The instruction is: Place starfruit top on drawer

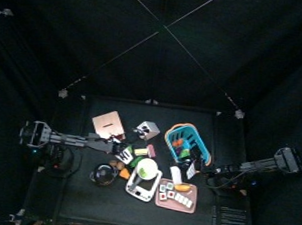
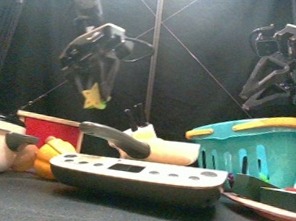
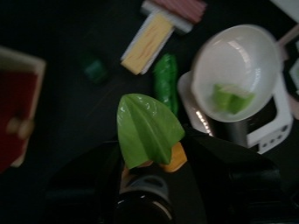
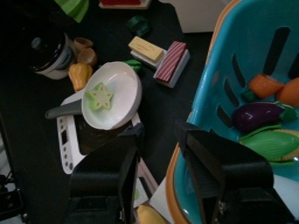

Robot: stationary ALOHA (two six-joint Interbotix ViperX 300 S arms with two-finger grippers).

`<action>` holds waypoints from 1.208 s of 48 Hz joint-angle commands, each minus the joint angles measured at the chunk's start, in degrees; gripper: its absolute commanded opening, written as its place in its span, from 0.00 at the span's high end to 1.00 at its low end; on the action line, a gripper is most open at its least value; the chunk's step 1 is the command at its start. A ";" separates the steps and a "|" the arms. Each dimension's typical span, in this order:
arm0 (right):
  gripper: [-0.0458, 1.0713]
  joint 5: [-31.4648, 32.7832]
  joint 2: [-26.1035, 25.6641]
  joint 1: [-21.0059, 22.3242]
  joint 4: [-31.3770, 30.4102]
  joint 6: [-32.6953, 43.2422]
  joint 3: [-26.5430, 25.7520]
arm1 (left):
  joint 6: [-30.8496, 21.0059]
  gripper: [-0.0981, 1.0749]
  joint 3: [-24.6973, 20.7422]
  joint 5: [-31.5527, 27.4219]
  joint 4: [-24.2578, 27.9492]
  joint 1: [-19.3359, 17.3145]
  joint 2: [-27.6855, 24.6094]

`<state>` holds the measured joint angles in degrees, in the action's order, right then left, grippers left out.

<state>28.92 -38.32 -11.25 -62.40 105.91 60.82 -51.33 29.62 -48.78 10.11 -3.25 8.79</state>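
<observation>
You're looking at the drawer [image 1: 109, 123] sitting at the table's [image 1: 73, 182] back left. Your left gripper [image 2: 93, 94] is hanging high above the clutter, gripping the starfruit [image 3: 149, 129]. Your right gripper [image 4: 163, 171] is hovering empty, jaws apart, by the basket [image 4: 233, 79].

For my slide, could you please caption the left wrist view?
Left gripper holding a green starfruit above a white bowl.

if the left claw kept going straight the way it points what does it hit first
Probably the green vegetable beside the white bowl, just past the starfruit the left claw holds; depth is unclear.
</observation>
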 commanded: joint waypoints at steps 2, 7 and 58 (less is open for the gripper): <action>0.29 -0.09 0.00 0.97 0.00 0.18 -1.14 | -3.60 0.24 5.10 2.29 3.08 -0.35 3.16; 0.29 -0.26 0.35 1.67 0.09 0.26 -1.14 | -6.50 0.24 9.05 6.33 5.36 -0.44 4.39; 0.29 -3.34 1.32 6.42 0.35 0.09 0.79 | -7.47 0.24 17.23 7.82 8.88 -28.21 21.01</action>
<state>26.02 -36.83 -5.27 -61.79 106.08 61.96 -58.71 46.67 -43.07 18.72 -29.79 30.32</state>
